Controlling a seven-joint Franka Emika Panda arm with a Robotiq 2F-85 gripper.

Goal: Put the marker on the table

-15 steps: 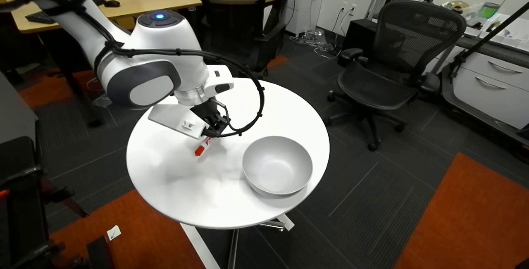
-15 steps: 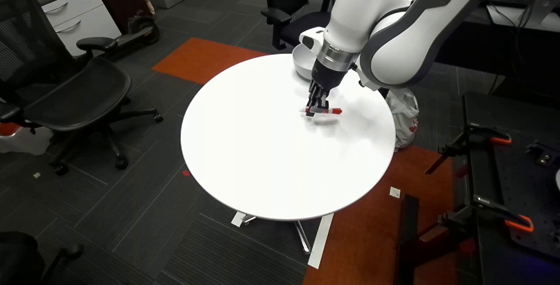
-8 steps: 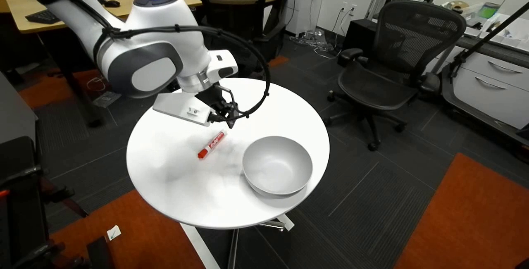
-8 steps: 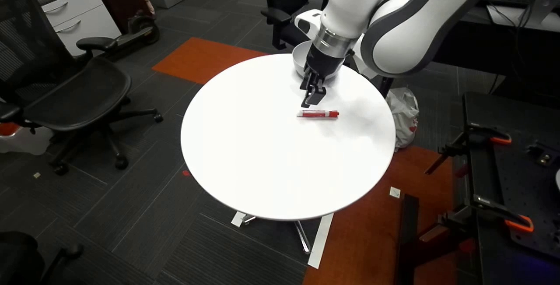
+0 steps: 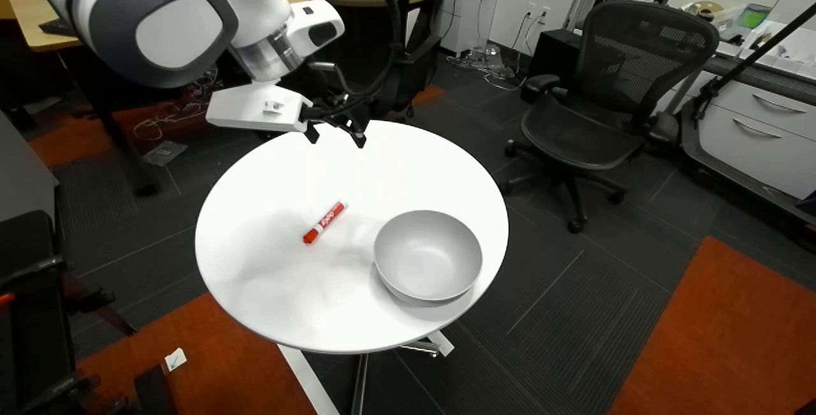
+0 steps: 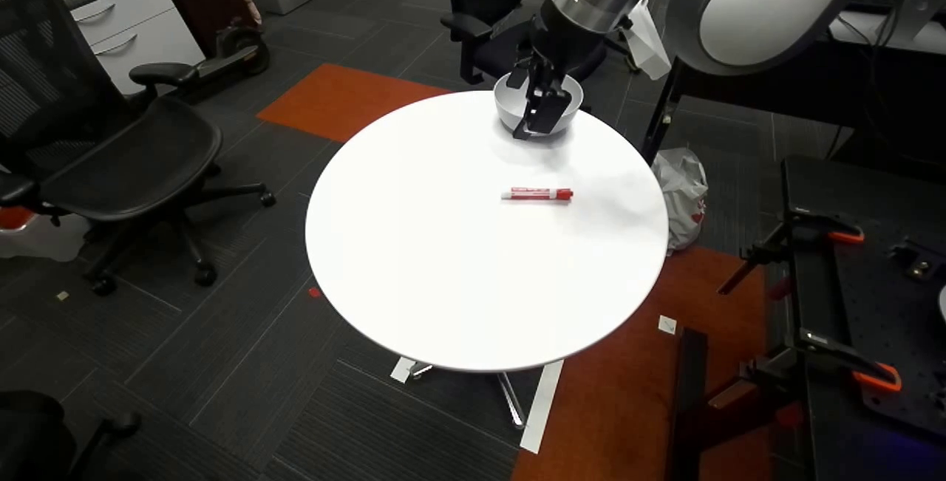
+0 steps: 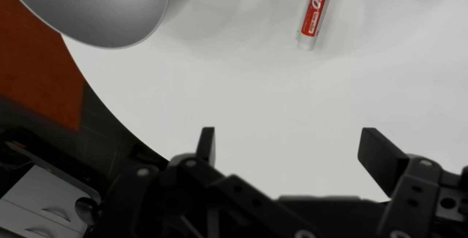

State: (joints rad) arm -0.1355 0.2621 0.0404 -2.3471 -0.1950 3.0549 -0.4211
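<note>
The red marker [image 5: 325, 222] with its whitish end lies flat on the round white table [image 5: 280, 294], seen in both exterior views. In the wrist view the marker [image 7: 317, 7] shows at the top edge, its capped end cut off by the frame. My gripper [image 5: 336, 138] hangs well above the tabletop, apart from the marker and towards the rim. Its black fingers stand wide apart in the wrist view, where only bare white table [image 7: 256, 91] appears between the tips of the gripper [image 7: 289, 130]. Nothing is held.
A grey bowl [image 5: 427, 262] sits on the table near its rim, to one side of the marker; the arm partly covers the bowl [image 6: 510, 100] in an exterior view. Mesh office chairs, one a black chair [image 5: 612, 83], stand around the table.
A second ago the gripper had the marker between its fingers, low over the table. The fingers have since opened, the marker rests on the tabletop, and the arm has risen and drawn away.
</note>
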